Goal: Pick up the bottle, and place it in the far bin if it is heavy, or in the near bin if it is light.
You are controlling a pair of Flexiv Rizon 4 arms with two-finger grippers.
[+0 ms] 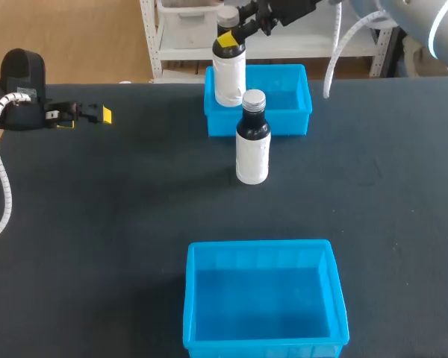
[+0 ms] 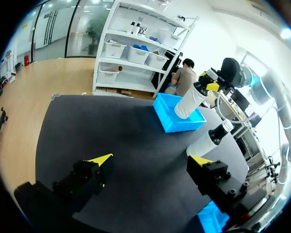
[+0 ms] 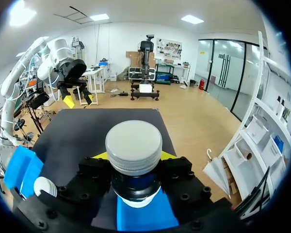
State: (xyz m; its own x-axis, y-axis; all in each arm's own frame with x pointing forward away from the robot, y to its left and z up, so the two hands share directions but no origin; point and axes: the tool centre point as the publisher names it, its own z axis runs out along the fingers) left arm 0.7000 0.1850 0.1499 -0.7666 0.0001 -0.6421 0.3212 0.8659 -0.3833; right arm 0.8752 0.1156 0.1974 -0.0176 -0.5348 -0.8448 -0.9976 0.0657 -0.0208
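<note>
Held bottle [image 1: 229, 74], white body, dark neck, grey cap, hangs upright over the left part of the far bin [image 1: 284, 97]. In the head view its base overlaps the bin's left wall, and I cannot tell whether the base touches the bin. Right end effector [image 1: 228, 41] is clenched on the neck just under the cap, with a yellow tip on each side. This is clearest in the right wrist view, where the cap sits between the fingers and the blue of the bin shows directly under it. There the black finger blocks hide the bottle's body below the neck. Second bottle [image 1: 252, 145], same look, stands upright on the counter [image 1: 119, 224] just in front of the far bin's front wall, apart from the held one. Near bin [image 1: 265, 298] sits at the counter's near edge, well apart from both bottles; the left wrist view catches only a corner of it. Left end effector [image 1: 89, 114] is low at the counter's left side, well apart from bottles and bins. Its fingers are spread wide with nothing gripped, and dark counter shows between the tips in its own wrist view. The left arm is mostly cut off at the head view's edge.
</note>
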